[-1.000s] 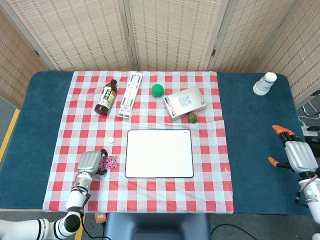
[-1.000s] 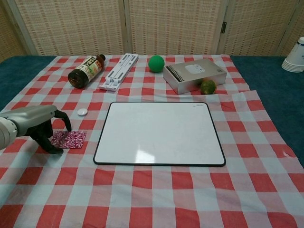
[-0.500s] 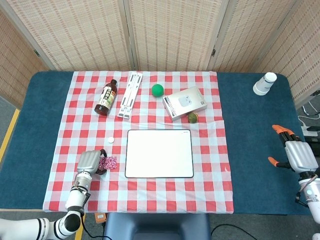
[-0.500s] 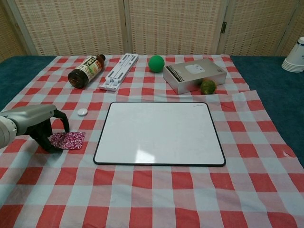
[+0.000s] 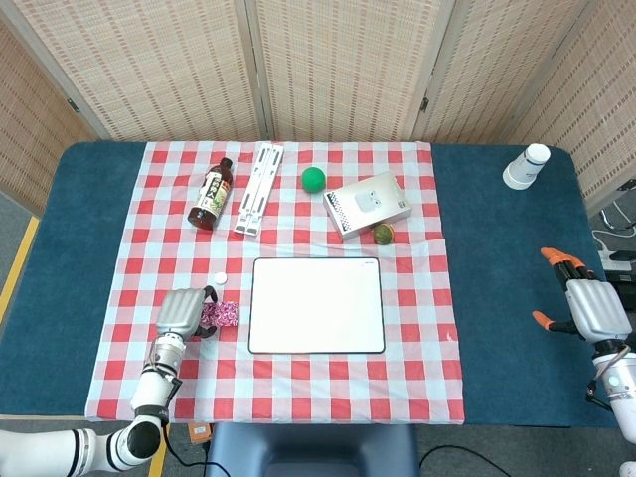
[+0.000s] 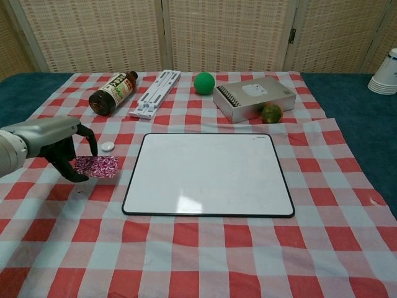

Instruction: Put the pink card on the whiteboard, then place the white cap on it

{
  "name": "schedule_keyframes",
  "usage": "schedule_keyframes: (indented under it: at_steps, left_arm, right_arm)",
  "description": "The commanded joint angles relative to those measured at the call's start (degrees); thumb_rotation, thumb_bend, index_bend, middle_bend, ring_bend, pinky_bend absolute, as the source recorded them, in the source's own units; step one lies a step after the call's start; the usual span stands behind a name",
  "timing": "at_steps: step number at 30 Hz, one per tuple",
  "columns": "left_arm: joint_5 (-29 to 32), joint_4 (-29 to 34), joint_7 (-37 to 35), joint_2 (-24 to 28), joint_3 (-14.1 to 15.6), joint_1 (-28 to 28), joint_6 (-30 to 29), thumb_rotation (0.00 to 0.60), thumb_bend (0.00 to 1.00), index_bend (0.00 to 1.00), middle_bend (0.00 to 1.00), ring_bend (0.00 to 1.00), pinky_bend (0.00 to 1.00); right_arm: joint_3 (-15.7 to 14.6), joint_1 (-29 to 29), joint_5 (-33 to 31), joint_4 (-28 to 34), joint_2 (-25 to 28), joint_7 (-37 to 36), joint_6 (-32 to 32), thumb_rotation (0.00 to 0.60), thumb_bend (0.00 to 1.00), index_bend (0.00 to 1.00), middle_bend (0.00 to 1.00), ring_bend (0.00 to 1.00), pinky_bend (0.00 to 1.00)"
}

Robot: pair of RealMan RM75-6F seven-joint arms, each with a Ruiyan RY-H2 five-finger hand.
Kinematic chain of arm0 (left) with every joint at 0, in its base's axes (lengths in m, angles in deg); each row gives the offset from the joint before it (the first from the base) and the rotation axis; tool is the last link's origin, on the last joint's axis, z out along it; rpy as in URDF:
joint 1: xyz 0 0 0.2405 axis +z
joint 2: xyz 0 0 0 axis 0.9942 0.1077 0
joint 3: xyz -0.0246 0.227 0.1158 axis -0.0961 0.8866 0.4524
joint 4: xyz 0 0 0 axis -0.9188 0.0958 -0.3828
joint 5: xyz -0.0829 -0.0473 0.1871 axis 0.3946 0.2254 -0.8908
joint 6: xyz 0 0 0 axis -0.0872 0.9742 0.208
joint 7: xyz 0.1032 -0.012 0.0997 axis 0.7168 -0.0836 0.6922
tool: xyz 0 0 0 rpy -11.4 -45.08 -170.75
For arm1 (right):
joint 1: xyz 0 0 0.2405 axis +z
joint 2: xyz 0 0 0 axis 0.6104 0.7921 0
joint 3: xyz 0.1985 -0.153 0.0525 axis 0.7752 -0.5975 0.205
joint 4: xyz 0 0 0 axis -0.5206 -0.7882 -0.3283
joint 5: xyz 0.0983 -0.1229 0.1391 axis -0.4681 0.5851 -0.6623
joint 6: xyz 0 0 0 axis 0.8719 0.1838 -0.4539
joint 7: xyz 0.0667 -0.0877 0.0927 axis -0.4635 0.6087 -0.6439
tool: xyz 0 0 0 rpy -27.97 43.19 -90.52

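Left robot hand [image 6: 59, 148] pinches the patterned pink card [image 6: 98, 166], lifted; white rectangular whiteboard [image 6: 208, 174] lies just beside, toward the robot's right.

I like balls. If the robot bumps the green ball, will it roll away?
Probably. The green ball is round and sits loose on the flat checked cloth, so a nudge should send it rolling. The box beside it might stop it.

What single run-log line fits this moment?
left hand: holds patterned pink card | white rectangular whiteboard: bare | small white cap: on cloth
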Motion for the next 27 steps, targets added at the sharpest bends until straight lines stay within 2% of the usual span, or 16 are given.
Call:
schedule_keyframes:
  at_steps: [1, 6, 13, 20, 27]
  left_arm:
    - [1.0, -0.2, 2.4, -1.1, -1.3, -2.4, 0.5, 0.6, 0.24, 0.41, 1.0, 1.0, 1.0]
    - [5.4, -3.0, 7.2, -4.7, -3.9, -7.3, 1.2, 0.6, 0.24, 0.41, 1.0, 1.0, 1.0]
    - [11.3, -6.3, 13.1, -9.8, -5.6, -13.1, 1.3, 0.6, 0.24, 0.41, 1.0, 1.0, 1.0]
    - [13.9, -7.2, 15.8, -12.4, -7.5, -17.0, 0.3, 0.6, 0.24, 0.41, 1.0, 1.0, 1.0]
    - [16.3, -9.2, 17.4, -14.7, -8.8, -20.1, 0.2, 0.6, 0.24, 0.41, 1.0, 1.0, 1.0]
  right_arm:
    - [0.0, -0.1, 0.0, 0.0, 0.1, 0.0, 0.1, 0.6, 0.15, 0.01, 0.07, 0.0, 0.26]
    - [0.2, -0.4, 0.0, 0.2, 0.4, -0.6, 0.8, 0.6, 0.15, 0.01, 0.07, 0.0, 0.26]
    - [0.9, -1.7, 1.1, -0.3, 1.1, -3.8, 4.4, 0.6, 0.15, 0.02, 0.07, 0.0, 0.26]
    - [2.0, -3.6, 0.1, -0.6, 2.1, -6.8, 7.6, 0.6, 0.15, 0.02, 0.07, 0.0, 0.26]
    - [2.6, -4.2, -0.7, -0.8, 2.7, -8.2, 7.8, 0.6, 0.15, 0.02, 0.07, 0.0, 0.26]
